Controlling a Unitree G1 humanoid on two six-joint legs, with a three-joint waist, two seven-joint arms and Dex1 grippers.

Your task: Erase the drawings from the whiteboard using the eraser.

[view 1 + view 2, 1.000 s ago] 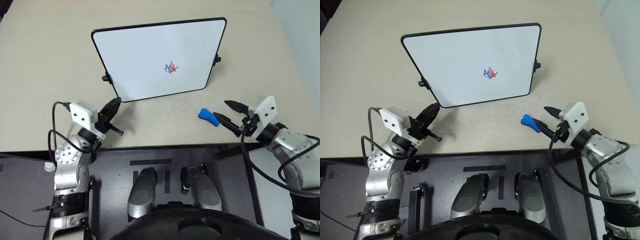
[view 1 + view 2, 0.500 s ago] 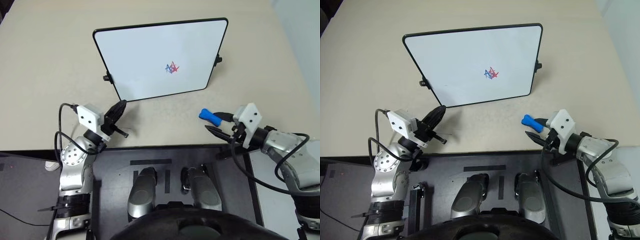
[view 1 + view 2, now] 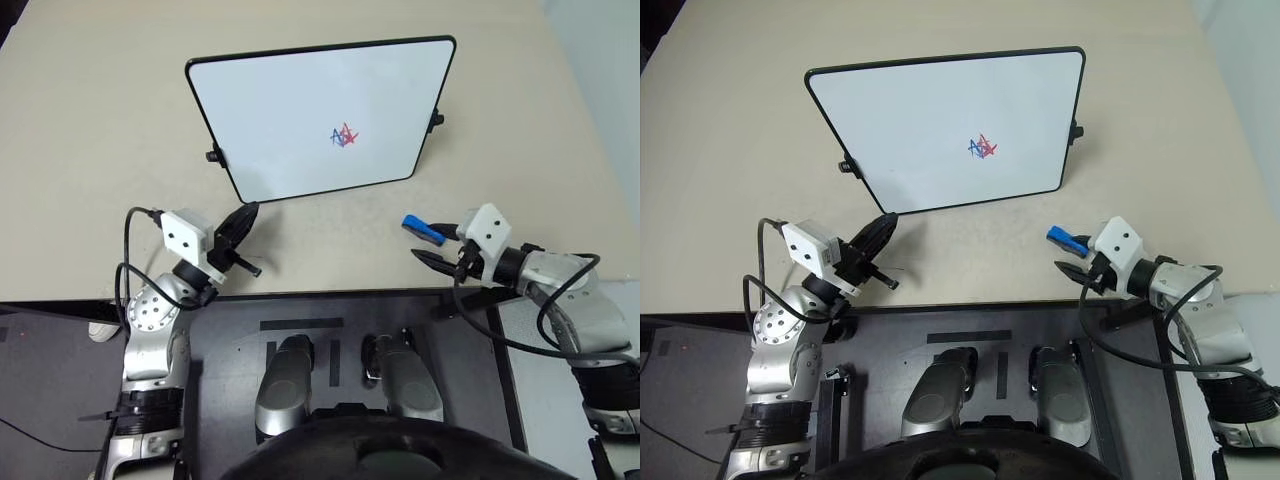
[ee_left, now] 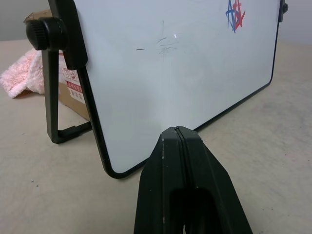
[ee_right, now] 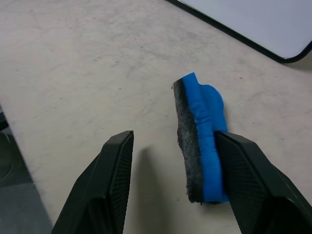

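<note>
Blue eraser (image 5: 202, 146) against one spread right finger (image 5: 253, 185)

Bare beige tabletop (image 3: 330, 235) runs open in front of the propped, black-rimmed whiteboard (image 3: 300, 120). Only the small blue felt-backed eraser (image 3: 423, 229) lies there, off its right corner.

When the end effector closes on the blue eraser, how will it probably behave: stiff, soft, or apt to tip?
The eraser looks like moulded blue plastic over a grey felt strip, so probably light and fairly stiff, with the felt side yielding slightly. It stands on a narrow edge between the right end effector's open fingers, so a one-sided push may tip it.
</note>
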